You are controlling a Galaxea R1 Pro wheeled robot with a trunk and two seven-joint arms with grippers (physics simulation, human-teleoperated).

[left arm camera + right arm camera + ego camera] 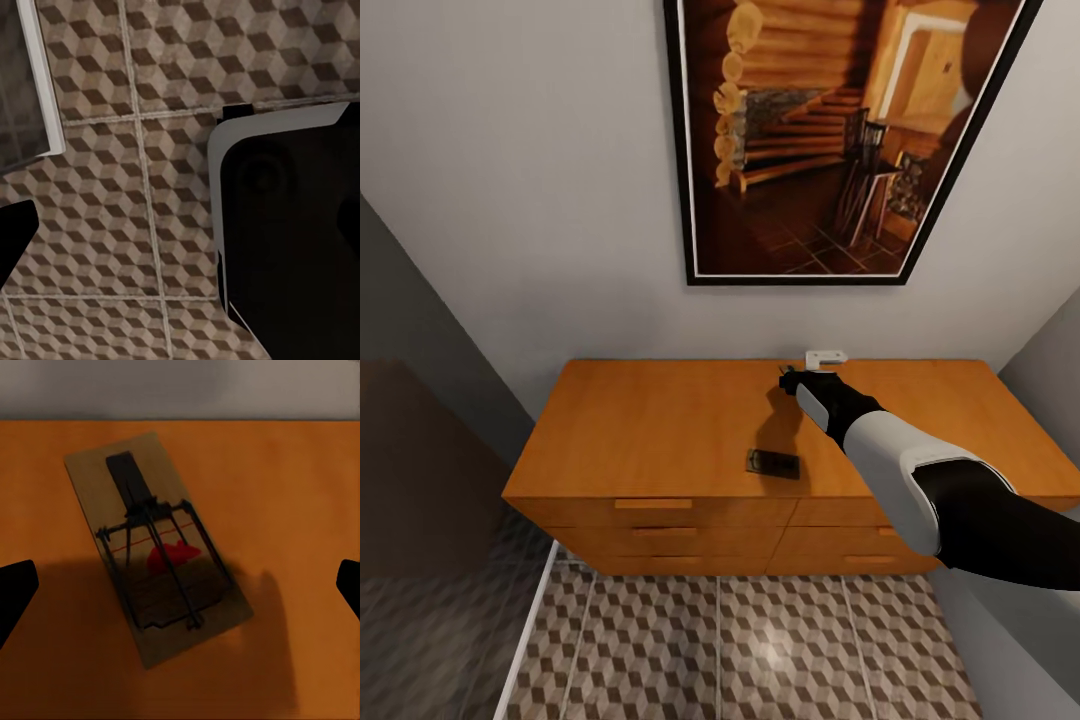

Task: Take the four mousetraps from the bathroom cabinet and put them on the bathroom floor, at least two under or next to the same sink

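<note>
The right arm extends forward over the cabinet (660,430), with the right gripper (788,378) near the rear edge of the top, close to the wall. In the right wrist view, one mousetrap (156,549) lies flat on the orange-brown surface between the two dark fingertips (13,592), which stand wide apart at either side of the frame and do not touch it; the gripper is open and empty. The trap lies at an angle to the line between the fingers, so a wrist rotation is probably needed before closing, in order to clamp across the narrow sides of the board and stay clear of the metal bar and red mark. In the head view, a small dark flat object, likely a second mousetrap (772,463), rests near the front edge of the cabinet top. The left wrist view faces the bathroom floor (112,202); one dark fingertip shows at the frame edge, but the left gripper's state cannot be determined.
</note>
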